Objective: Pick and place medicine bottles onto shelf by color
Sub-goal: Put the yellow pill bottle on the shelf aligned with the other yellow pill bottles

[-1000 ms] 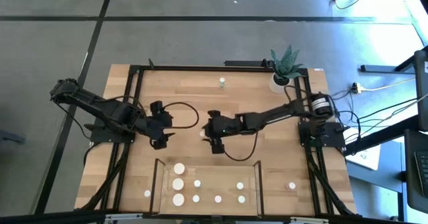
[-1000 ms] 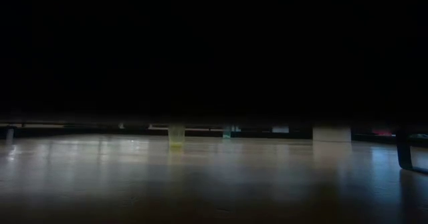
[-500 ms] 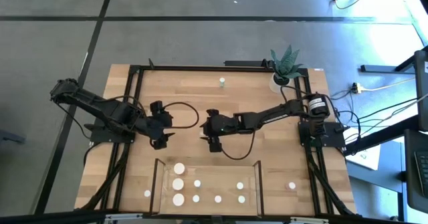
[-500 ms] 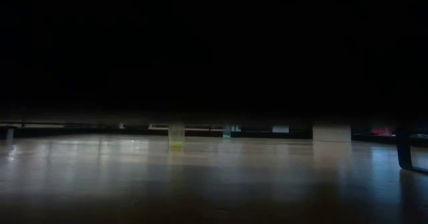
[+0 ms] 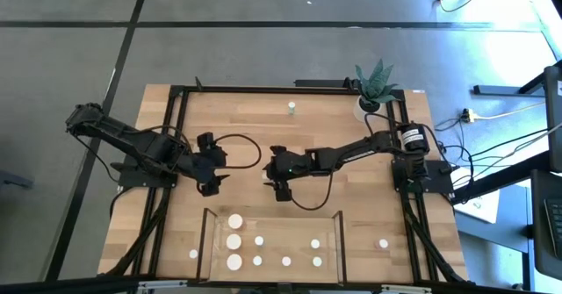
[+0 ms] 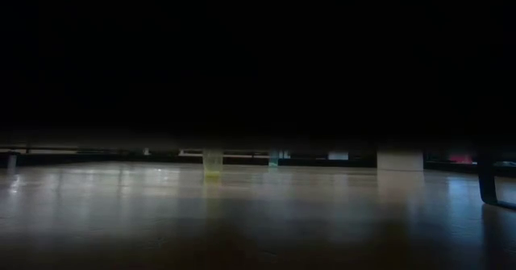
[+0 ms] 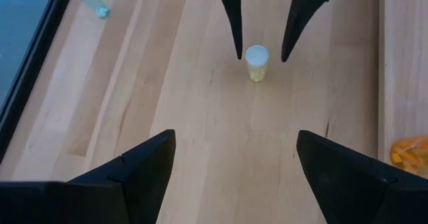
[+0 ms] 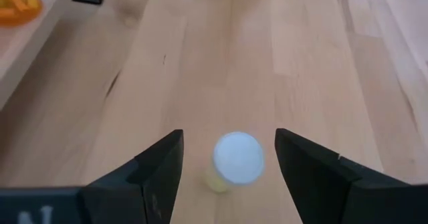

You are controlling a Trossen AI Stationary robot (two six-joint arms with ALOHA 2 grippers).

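While both arms are hovering mid-table, views are splitting the info:
high view: left gripper [image 5: 213, 163] is sitting left of centre; right gripper [image 5: 274, 173] is reaching toward the middle; the small bottle between its fingers is barely showing. shelf [image 5: 272, 252] is lying at the near edge with white-capped bottles [image 5: 234, 240] on it, partly cut off by the frame edge; one green bottle [image 5: 291, 109] is standing far back, a stray one [image 5: 383, 243] right of the shelf.
low view: mostly dark; a yellowish bottle [image 6: 212, 163], a green bottle and a white pot are showing on the tabletop [image 6: 258, 213]; no grippers.
left wrist view: own fingers [image 7: 134, 174] are spread wide, holding nothing; the other arm's fingers are straddling a yellow bottle [image 7: 257, 63], gaps showing both sides.
right wrist view: fingers [image 8: 150, 167] are standing apart around the yellow bottle [image 8: 235, 160], not pinching; body mostly hidden under its cap.
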